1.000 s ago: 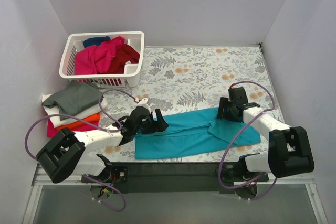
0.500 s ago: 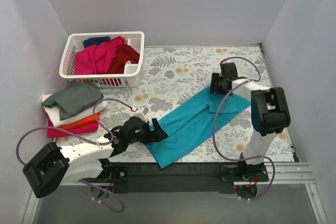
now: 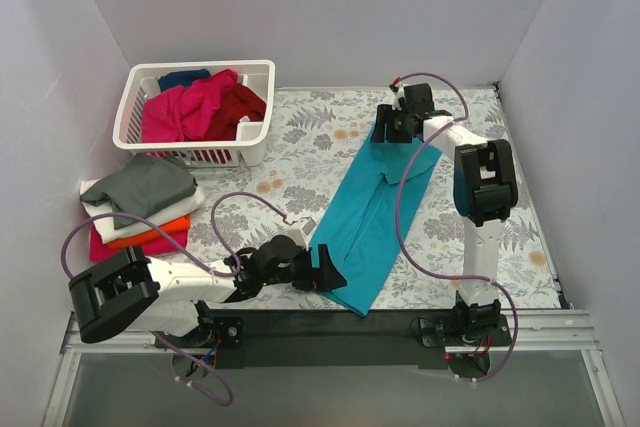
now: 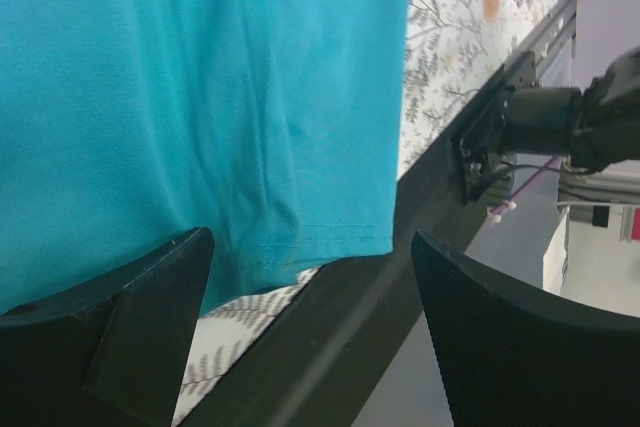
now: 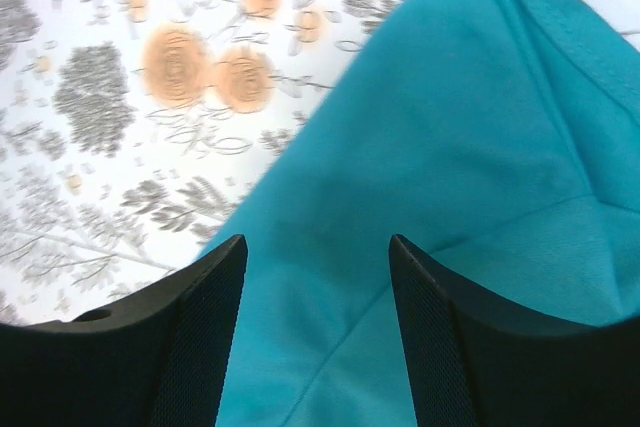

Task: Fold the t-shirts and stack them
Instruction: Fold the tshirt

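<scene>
Both jaws apart over t-shirt (image 3: 370, 222)

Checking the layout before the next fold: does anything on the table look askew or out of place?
Yes. The teal t-shirt lies slanted across the table, not square to it, and its near corner reaches the black front rail. Nothing looks spilled or damaged.

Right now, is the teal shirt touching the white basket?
Apart. The top external view shows floral table between the teal shirt and the basket.
</scene>
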Controlling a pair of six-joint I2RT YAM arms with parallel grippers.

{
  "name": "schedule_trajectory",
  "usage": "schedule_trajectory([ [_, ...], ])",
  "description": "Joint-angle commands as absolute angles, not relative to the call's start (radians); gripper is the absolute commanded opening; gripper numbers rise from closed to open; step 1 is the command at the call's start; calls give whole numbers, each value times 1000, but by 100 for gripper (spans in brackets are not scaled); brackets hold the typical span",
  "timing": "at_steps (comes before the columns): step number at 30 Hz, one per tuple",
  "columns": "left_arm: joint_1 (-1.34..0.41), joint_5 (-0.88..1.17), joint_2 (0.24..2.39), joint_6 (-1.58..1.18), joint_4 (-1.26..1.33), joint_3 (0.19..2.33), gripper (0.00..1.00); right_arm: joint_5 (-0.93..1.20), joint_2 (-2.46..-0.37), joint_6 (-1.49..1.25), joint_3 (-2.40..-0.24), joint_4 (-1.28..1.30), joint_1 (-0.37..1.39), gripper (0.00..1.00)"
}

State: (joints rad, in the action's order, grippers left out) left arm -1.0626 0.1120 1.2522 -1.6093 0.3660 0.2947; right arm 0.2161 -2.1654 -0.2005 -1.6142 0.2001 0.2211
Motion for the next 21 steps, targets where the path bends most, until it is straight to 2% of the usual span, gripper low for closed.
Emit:
schedule_trajectory([
  [1, -1097, 72, 1269, -1595, 387, 374, 74, 294, -2050, -160, -1658, 216, 238, 54],
  [7, -1112, 35, 1262, -1548, 347, 471, 74, 255, -1794, -143, -1501, 215, 247, 56],
  [12, -1117, -34, 1307, -1508, 290, 531, 74, 189, -1605, -146, -1247, 175, 249, 56],
  [15, -1115, -35, 1341, -1497, 290, 541, 74, 176, -1548, -147, -1131, 135, 250, 56],
  [21, -1131, -41, 1405, -1509, 290, 549, 75, 186, -1563, -150, -1071, 92, 250, 56],
])
